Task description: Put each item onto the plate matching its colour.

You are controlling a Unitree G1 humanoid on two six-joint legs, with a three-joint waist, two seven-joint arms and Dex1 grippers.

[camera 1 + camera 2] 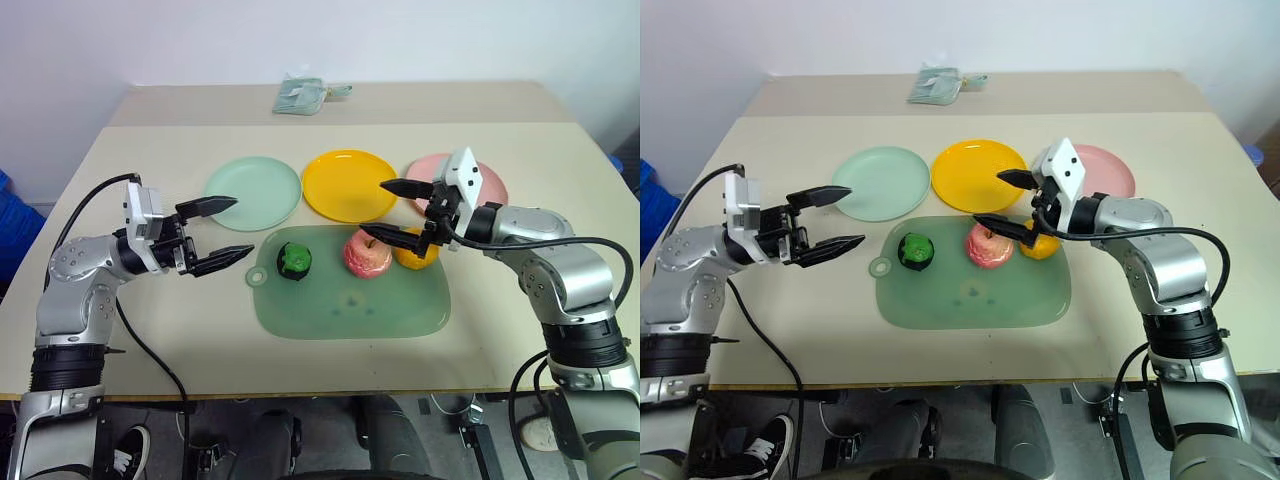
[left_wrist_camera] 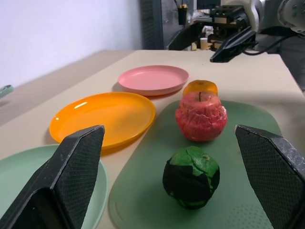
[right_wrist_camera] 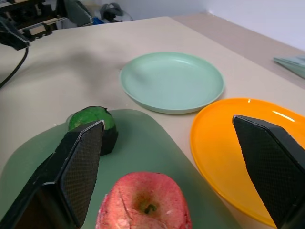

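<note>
Left-eye view: right gripper (image 1: 402, 212), jaws spread, hovered above the orange; closing on it seemingly came next, left gripper (image 1: 224, 233) likewise spread and empty.

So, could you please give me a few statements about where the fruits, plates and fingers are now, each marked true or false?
1. All three toy fruits sit on the green mat. True.
2. The pink-red apple lies on the pink plate. False: the plate holds nothing.
3. The left gripper has its fingers open and holds nothing. True.
4. The yellow plate lies between the mint green plate and the pink one. True.
5. The dark green fruit is gripped by the right gripper. False: it lies free.
</note>
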